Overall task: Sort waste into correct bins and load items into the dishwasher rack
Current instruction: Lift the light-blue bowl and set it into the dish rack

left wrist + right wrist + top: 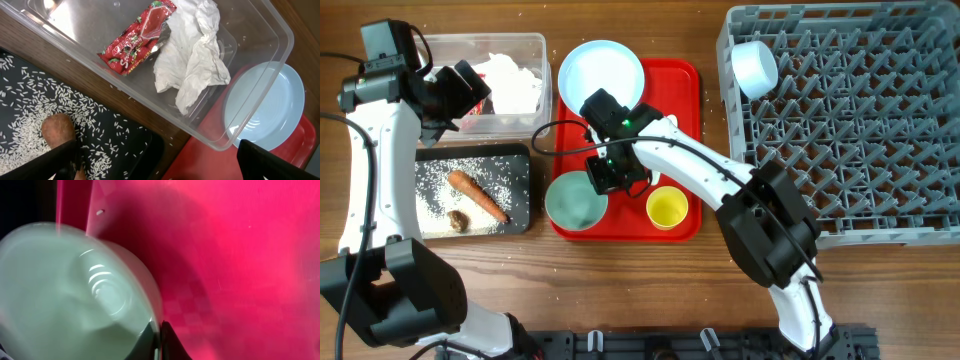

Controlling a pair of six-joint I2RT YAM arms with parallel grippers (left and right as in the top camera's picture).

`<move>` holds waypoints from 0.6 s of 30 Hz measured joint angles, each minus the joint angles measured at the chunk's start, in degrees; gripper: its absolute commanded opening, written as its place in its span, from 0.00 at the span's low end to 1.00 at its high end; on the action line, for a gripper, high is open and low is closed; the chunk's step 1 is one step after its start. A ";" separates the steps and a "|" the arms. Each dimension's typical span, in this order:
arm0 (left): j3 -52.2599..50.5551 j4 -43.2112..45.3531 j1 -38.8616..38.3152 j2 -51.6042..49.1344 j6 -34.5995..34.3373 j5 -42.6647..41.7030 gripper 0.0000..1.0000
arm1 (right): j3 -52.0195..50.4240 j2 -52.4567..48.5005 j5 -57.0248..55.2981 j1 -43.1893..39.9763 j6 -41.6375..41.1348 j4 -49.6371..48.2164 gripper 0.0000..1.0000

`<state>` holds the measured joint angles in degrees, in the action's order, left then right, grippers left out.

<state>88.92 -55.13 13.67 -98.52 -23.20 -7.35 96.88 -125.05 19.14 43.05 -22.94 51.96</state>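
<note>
The right gripper (604,182) is closed on the rim of the green bowl (75,300), one finger inside the wall and one outside. The bowl fills the near left corner of the red tray (682,100), so on the far side of the bowl from the hand the tray's raised lip is close, with the black tray (523,200) just past it. Bare tray floor lies open beside the fingers. The yellow cup (667,207) stands near the hand's right, apart from it, and the plate (602,72) lies beyond the hand at the tray's far end. The rack (860,130) sits well off to the right, a blue bowl (753,67) in its far left corner. The left gripper (157,150) hangs wide open over the edge of the clear tub (480,40), with tissue (192,60) and a red wrapper (137,37) below it. Rice (432,180), a carrot (477,195) and a brown lump (458,218) lie on the black tray
</note>
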 measured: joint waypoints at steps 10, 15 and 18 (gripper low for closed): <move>0.00 -0.02 0.00 0.00 0.00 0.00 1.00 | 4.74 2.84 -0.15 -6.29 0.70 5.99 0.04; 0.00 0.02 0.00 0.00 0.00 -0.02 1.00 | 8.41 21.29 -23.98 -15.61 1.07 13.20 0.04; 0.00 0.02 0.00 0.00 0.00 0.00 1.00 | 9.18 27.10 -48.74 -20.87 -1.99 18.88 0.04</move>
<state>88.92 -55.11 13.67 -98.52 -23.20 -7.35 106.06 -97.95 -29.61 22.17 -24.93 70.85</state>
